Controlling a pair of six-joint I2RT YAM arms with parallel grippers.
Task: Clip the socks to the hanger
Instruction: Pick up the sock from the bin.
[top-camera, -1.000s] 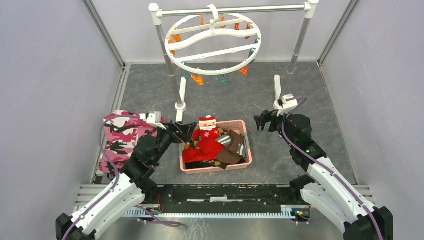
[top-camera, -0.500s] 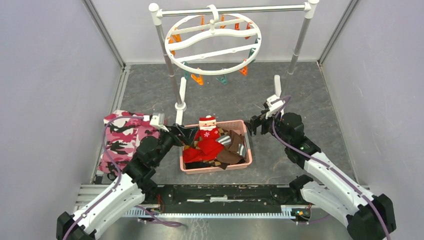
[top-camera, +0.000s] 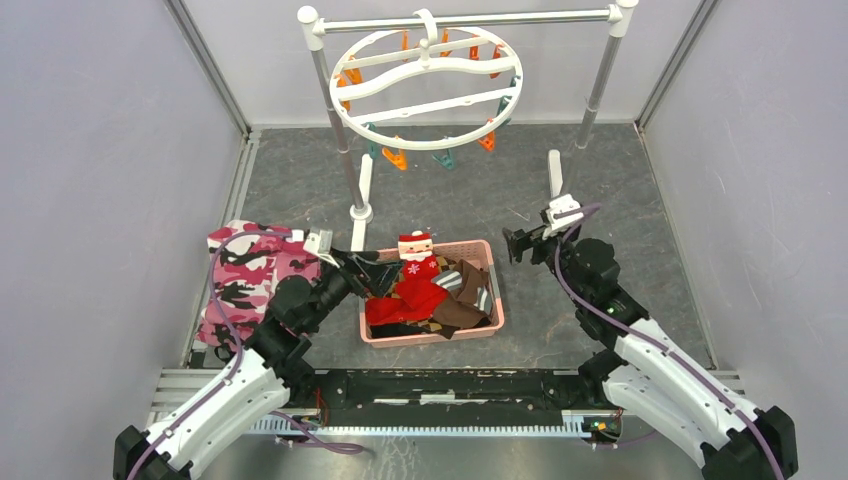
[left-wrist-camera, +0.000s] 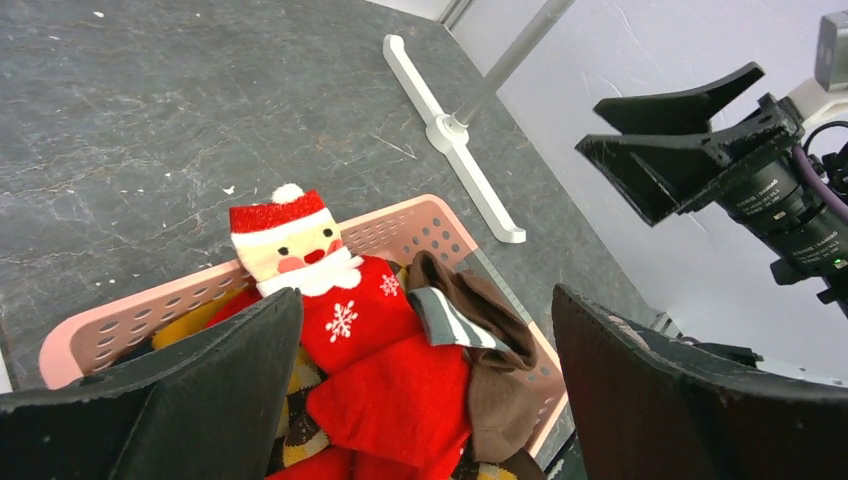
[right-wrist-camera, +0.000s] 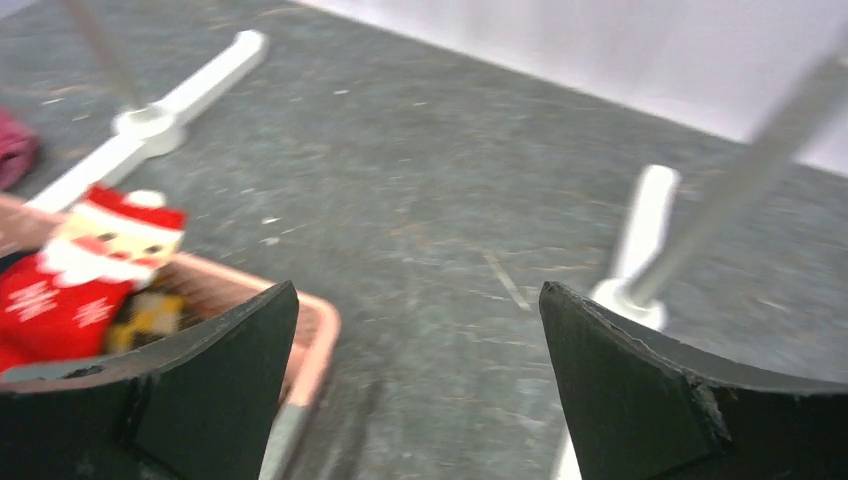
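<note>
The dark brown socks (top-camera: 461, 311) lie at the right side of the pink basket (top-camera: 430, 339), one showing a grey-and-white striped cuff (left-wrist-camera: 452, 316) above its brown leg (left-wrist-camera: 503, 385). The white ring hanger (top-camera: 432, 144) hangs from the rack bar at the back, with orange and teal clips round its rim. My left gripper (top-camera: 377, 274) is open over the basket's left part; in the left wrist view (left-wrist-camera: 425, 298) its jaws stand wide apart, with the socks below them. My right gripper (top-camera: 518, 244) is open and empty, just right of the basket, over bare floor (right-wrist-camera: 418, 290).
A red Santa sock (left-wrist-camera: 350, 320) and argyle socks (left-wrist-camera: 296, 402) share the basket. The white rack's poles and feet (top-camera: 360, 190) (right-wrist-camera: 642, 226) stand behind it. A pink camouflage cloth (top-camera: 243, 275) lies at the left. Walls close in on three sides.
My left gripper has crept right, further over the basket. My right gripper swung toward the basket's right corner and has now drawn slightly back; its wrist view is blurred by motion.
</note>
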